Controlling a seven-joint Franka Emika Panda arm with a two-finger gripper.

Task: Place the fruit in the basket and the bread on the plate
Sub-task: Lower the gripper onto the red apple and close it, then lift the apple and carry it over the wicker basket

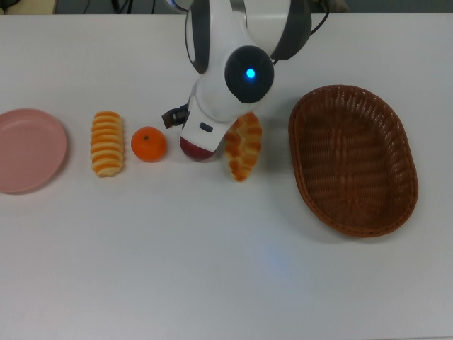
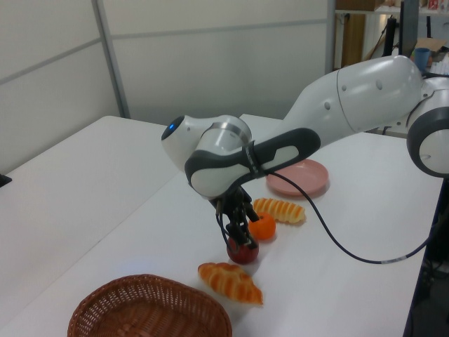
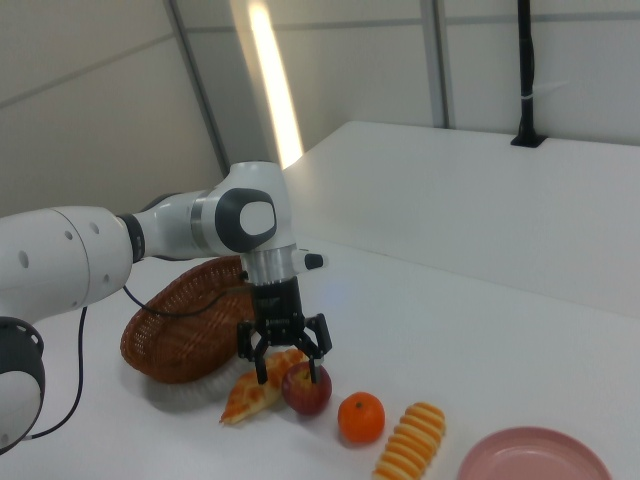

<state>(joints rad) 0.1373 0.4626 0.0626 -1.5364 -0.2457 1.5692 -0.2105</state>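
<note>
Red apple [image 3: 306, 390] between orange [image 3: 360, 418], croissant [image 3: 256, 389]

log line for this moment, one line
phase: reach apple | gripper: open, fingers above apple | orange, both breads: on table | basket, plate: hold nothing
</note>
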